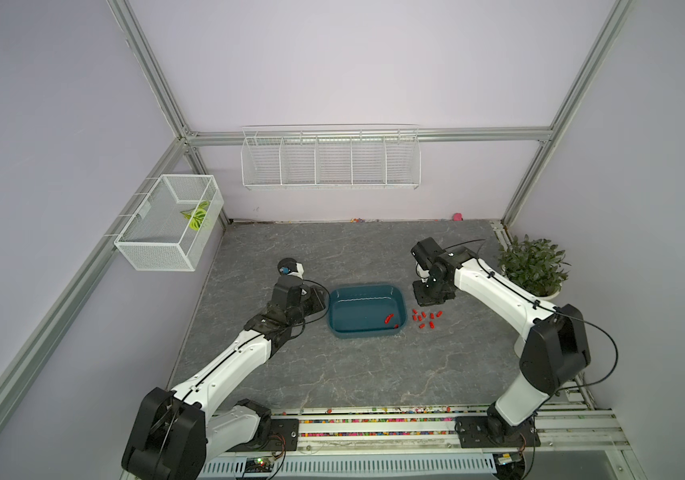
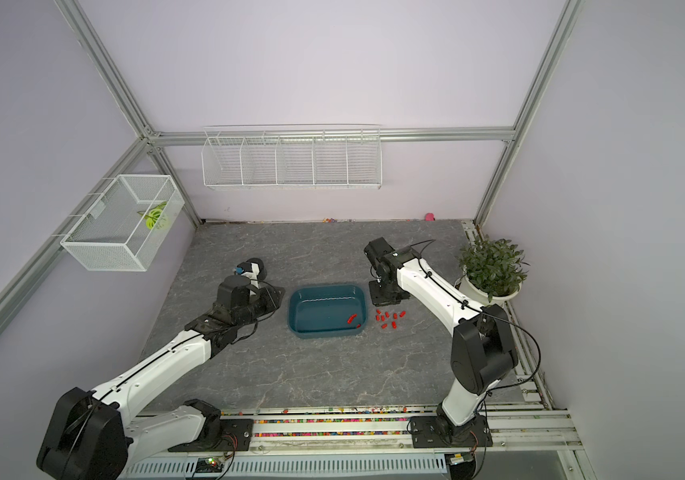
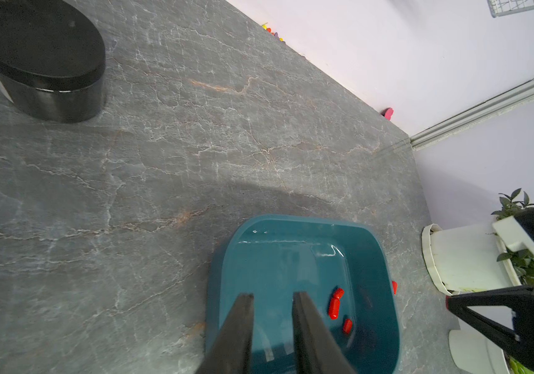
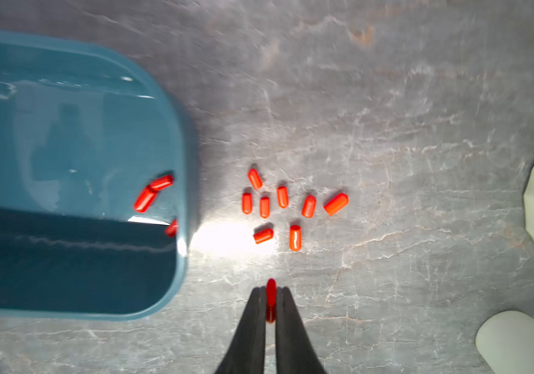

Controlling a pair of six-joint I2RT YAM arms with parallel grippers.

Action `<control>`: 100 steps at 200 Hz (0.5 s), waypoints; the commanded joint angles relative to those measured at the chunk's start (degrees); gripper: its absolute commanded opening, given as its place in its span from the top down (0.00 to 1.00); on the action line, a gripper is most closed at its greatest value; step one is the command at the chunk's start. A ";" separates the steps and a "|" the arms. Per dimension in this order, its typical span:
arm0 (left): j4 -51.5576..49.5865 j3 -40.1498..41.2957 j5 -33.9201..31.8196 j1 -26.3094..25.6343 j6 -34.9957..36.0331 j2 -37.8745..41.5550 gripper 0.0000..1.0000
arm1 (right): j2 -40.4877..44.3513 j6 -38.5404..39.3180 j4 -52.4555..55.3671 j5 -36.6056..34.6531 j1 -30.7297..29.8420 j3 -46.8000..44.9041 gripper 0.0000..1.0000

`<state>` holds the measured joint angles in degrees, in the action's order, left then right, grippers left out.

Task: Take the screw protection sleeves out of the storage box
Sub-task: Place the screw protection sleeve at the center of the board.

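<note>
Three sleeves [image 4: 145,199] in box [image 4: 64,275], eight outside, one in right tool [image 4: 271,290]

Colour rundown: the storage box [image 1: 357,316] is a glossy dark teal-blue, and the screw protection sleeves [image 4: 283,196] are all bright orangey-red. The table [image 1: 332,374] is grey stone-look with pale veins and a few rusty streaks. The cup [image 3: 39,55] is plain shiny black. The wire baskets [image 1: 330,162] are white, one with a green, pale-striped leaf [image 1: 197,216]. The plant [image 1: 532,262] by the right edge is green in a white pot [image 1: 550,294]. There are multicoloured beads [image 1: 374,420] along the front edge and a pink blob [image 1: 457,216] at the back edge.
</note>
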<state>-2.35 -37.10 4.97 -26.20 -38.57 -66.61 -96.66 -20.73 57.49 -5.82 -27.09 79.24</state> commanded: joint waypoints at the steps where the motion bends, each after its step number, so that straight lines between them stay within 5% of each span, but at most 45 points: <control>1: -0.15 -0.37 -0.01 0.27 -0.17 -1.42 0.72 | 2.15 0.87 -3.36 1.82 2.41 -4.36 0.88; 100: -0.42 -0.77 -0.14 0.27 -0.28 -1.95 0.71 | -1.48 2.36 -7.10 1.97 8.22 -14.11 0.85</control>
<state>-2.42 -37.10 4.97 -26.20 -38.59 -68.16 -96.29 -19.22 51.90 -3.73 -18.94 66.46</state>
